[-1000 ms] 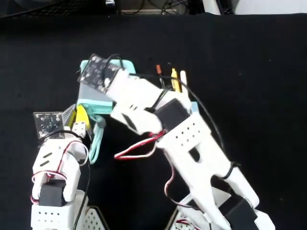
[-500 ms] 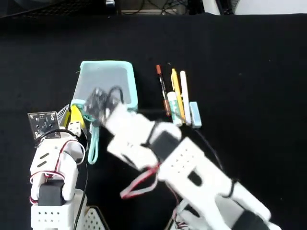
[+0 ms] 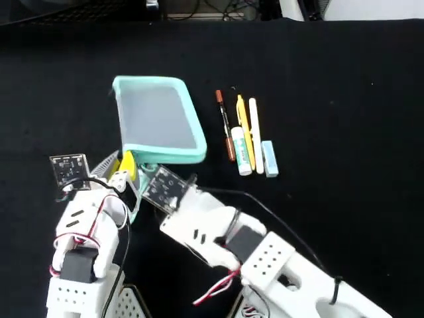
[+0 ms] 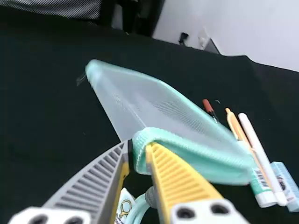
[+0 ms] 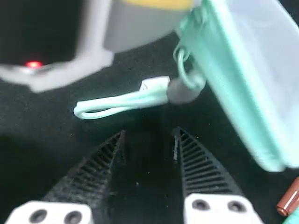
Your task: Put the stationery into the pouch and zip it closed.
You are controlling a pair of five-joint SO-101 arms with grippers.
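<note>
One corner of the pouch point(image 3: 159, 119) hides inside the clamped left end effector point(image 4: 136, 151); the right end effector point(image 5: 149, 135) gapes empty.

Bright, even light falls from above onto the matte black tabletop point(image 3: 344, 86), which swallows nearly every shadow. The arms' white casings point(image 3: 278, 265) reflect strongly, and the pouch point(image 3: 158, 119) shows a soft sheen. A pale wall point(image 4: 252, 23) glows brightest in the left wrist view. A small red light point(image 5: 32, 64) shines in the right wrist view.

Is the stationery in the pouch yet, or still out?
Still out: the stationery lies in a row on the table beside the pouch, whose corner the left gripper pinches.
</note>
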